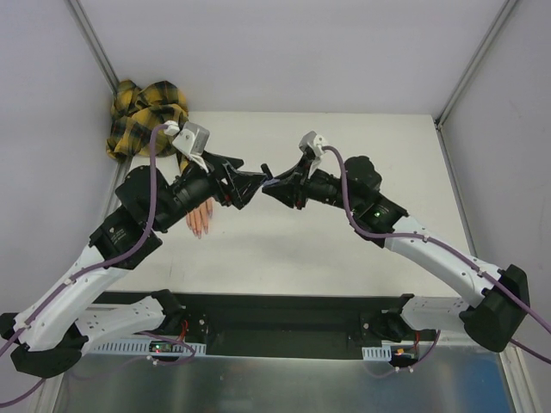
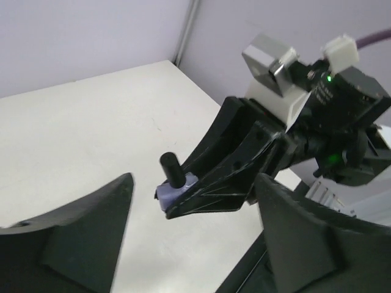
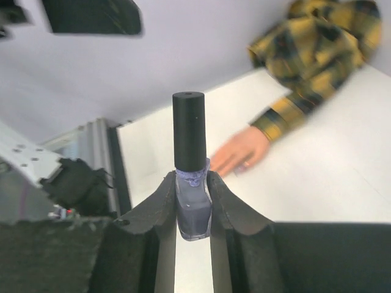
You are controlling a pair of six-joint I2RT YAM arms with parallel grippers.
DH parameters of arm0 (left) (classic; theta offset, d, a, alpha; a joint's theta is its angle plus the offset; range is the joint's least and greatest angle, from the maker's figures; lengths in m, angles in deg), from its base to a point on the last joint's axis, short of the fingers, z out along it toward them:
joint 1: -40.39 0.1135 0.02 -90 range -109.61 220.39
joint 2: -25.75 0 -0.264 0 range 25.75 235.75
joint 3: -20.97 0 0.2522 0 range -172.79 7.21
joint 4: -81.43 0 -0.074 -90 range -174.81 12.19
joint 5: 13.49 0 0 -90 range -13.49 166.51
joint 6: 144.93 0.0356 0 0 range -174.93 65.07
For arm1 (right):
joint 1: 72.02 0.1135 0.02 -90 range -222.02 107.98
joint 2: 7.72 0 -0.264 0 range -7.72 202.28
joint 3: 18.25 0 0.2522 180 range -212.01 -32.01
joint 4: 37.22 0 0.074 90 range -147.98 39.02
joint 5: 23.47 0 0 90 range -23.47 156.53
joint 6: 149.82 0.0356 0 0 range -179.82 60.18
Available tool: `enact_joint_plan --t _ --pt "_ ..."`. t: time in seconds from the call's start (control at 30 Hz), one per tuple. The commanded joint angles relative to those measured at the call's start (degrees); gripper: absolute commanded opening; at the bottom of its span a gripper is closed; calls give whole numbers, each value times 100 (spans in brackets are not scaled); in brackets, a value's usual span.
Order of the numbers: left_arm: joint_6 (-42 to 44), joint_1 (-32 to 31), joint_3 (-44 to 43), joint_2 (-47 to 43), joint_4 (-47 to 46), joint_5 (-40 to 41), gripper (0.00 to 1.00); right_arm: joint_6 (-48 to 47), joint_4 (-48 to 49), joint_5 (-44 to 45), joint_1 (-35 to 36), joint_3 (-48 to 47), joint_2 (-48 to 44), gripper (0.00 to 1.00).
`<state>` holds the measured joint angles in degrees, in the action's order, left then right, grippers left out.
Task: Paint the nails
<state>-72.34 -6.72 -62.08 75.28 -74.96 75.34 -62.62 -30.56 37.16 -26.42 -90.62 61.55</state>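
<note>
Right gripper (image 3: 190, 186) is clamped on a small purple bottle (image 3: 194, 213). Its fingers pinch the glass body from both sides, and the black cap (image 3: 188, 131) is on, sticking up free above the fingertips. Bottle reads upright in the right wrist view. In the top view that gripper sits approx ctr frame, a bit above mid-height, tip-to-tip w/ the left gripper (image 1: 250, 189), the two nearly meeting. Left gripper is spread wide, gripping nothing. In the left wrist view its fingers (image 2: 91, 232) sit at lower left & lower right, w/ the bottle and the other gripper seen btw and beyond them, not touching. Fake hand (image 1: 200, 219) lies flat on the white table (image 1: 344, 258), left of ctr in the top view, partly under the left arm, fingers pointing toward the bottom of frame. The nails (image 1: 197, 231) are at those fingertips, pinkish and too small to tell more. Yellow-black plaid sleeve (image 1: 146, 112) is bunched in the upper left corner of the table, against the wall. In the right wrist view the hand is blurred, right of ctr behind the bottle, sleeve at upper right, and the nails can't be made out there. Bottle and nails are apart, not touching.
</note>
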Motion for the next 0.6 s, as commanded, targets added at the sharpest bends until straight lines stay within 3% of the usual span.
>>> enact_joint_plan --t 0.0,0.27,0.57 --pt "-280 53 -269 328 96 705 68 -659 -951 1660 351 -571 68 0" --pt "-807 53 -207 741 -97 1392 52 -853 -1155 2602 625 -608 7 0" --pt "-1221 18 -155 1137 -106 1136 53 -950 -1129 2743 757 -608 16 0"
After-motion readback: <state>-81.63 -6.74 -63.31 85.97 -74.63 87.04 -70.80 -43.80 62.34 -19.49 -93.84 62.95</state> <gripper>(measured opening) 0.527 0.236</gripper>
